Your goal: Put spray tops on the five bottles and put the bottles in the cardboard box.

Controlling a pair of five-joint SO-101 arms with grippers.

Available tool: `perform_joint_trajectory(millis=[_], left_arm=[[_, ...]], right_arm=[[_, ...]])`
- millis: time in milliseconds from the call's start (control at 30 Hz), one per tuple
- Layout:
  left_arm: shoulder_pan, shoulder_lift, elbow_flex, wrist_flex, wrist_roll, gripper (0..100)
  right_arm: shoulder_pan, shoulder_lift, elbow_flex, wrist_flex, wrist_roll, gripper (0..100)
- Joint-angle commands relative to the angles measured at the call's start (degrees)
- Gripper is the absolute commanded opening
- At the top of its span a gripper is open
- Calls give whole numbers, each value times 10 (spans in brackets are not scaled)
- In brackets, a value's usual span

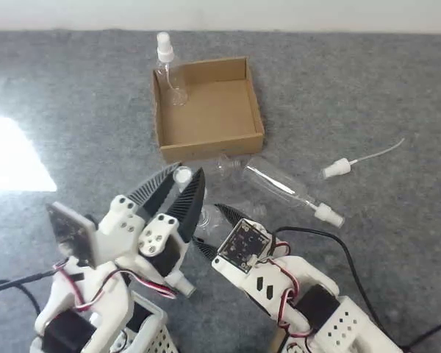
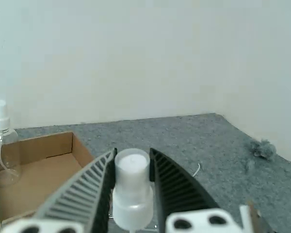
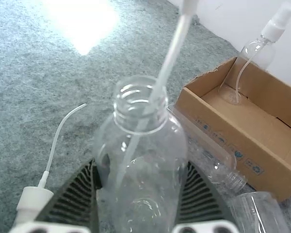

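The clear thin-walled plastic bottle (image 3: 140, 160) stands upright at the near middle of the tabletop, clamped round its body by the right claw (image 3: 140, 167), whose ribbed black jaws are pressed against both sides. Its threaded neck is open, and the thin translucent dip tube (image 3: 169, 53) runs down through it at a slant. Above it, the white plastic spray top (image 2: 132, 184) is pinched in the left claw (image 2: 132, 154), which is closed narrowly about its collar. The top would best be lowered along the neck's axis, so that the flexible tube is not kinked against the wall, and the collar seated squarely on the threads before any turning. Since the bottle looks smooth and easily dented, a firm but uncrushing hold is advised. An uncapped clear bottle (image 3: 216, 162) lies just beyond, and the brown corrugated cardboard box (image 1: 209, 143) sits at 12 o'clock, with one capped clear bottle (image 1: 175, 84) upright in its 10 o'clock corner. A capped bottle lying flat (image 1: 279, 184) is seen at 3 o'clock and a loose white spray top (image 1: 336, 168) at 2 o'clock, on the grey felt-like tabletop (image 1: 73, 88).
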State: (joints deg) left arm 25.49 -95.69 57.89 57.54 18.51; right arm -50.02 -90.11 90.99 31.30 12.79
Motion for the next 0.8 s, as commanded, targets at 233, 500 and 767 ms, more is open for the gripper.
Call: perform_joint_trajectory(millis=[233, 500, 767], left_arm=[[9, -4, 22, -14, -18, 15], [9, -4, 27, -3, -33, 15], [11, -4, 53, -6, -40, 15]], right_arm=[[4, -15, -21, -9, 2, 7], [42, -15, -34, -13, 1, 7], [43, -15, -37, -9, 1, 7]])
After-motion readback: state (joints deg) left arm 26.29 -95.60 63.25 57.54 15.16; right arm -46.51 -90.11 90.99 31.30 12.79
